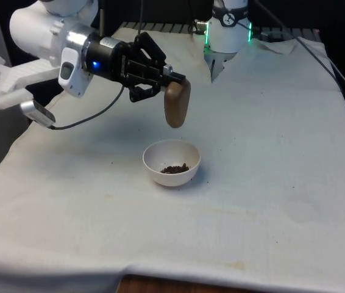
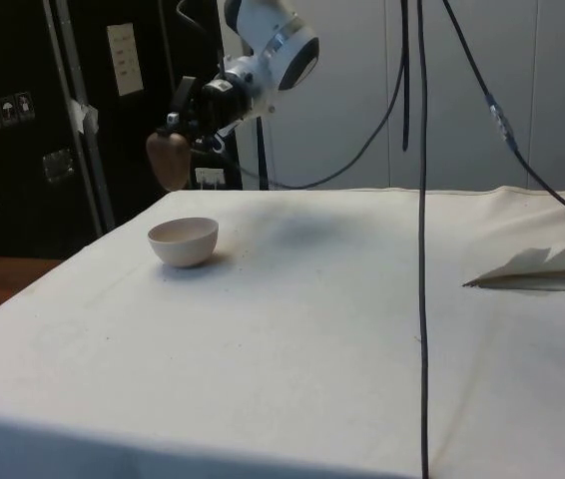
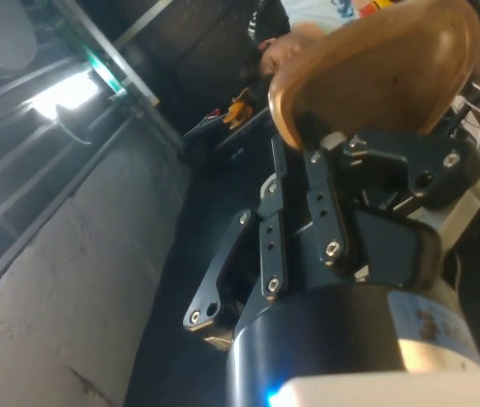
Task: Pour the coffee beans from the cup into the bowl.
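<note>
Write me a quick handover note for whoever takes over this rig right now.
Gripper: shut on the brown cup, held tipped mouth-down in the air above the white bowl.
Bowl: on the cloth-covered table, coffee beans already inside it.
Done: beans appear poured.
Left: probably right the cup, set it down on the table and release; I cannot tell if any beans remain in the cup.

The air just above the bowl (image 1: 172,162) is taken up by the upended brown cup (image 1: 177,104), gripped by the gripper (image 1: 167,82) reaching in from the bowl's ten o'clock in the front view. A clear gap is seen between cup and bowl rim. Bare white cloth (image 1: 270,183) is left open from the bowl's three to nine o'clock. A black cable (image 2: 422,249) is hung across the side view.
</note>
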### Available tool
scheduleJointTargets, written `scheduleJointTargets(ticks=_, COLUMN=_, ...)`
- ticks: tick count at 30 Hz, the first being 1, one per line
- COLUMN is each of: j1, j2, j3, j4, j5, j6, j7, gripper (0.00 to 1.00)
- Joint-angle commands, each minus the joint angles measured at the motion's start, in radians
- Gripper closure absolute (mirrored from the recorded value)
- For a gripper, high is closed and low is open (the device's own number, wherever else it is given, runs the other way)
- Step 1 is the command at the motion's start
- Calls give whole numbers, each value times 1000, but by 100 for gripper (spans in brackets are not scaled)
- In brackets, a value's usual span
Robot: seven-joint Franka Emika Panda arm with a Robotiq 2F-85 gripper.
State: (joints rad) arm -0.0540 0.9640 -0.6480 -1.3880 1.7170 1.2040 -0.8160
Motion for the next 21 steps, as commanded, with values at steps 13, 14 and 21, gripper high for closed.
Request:
scheduleJointTargets(ticks=13, j1=43, j2=-32, j3=-43, j4=-17, j5=-72, j6=15, j7=-14, gripper=100)
scheduleJointTargets(ticks=14, j1=45, j2=-34, j3=-44, j4=-18, j5=-78, j6=16, j7=-16, gripper=100)
scheduleJointTargets(ticks=21, j1=59, j2=-63, j3=-51, j4=-39, j5=-129, j6=16, j7=-40, gripper=100)
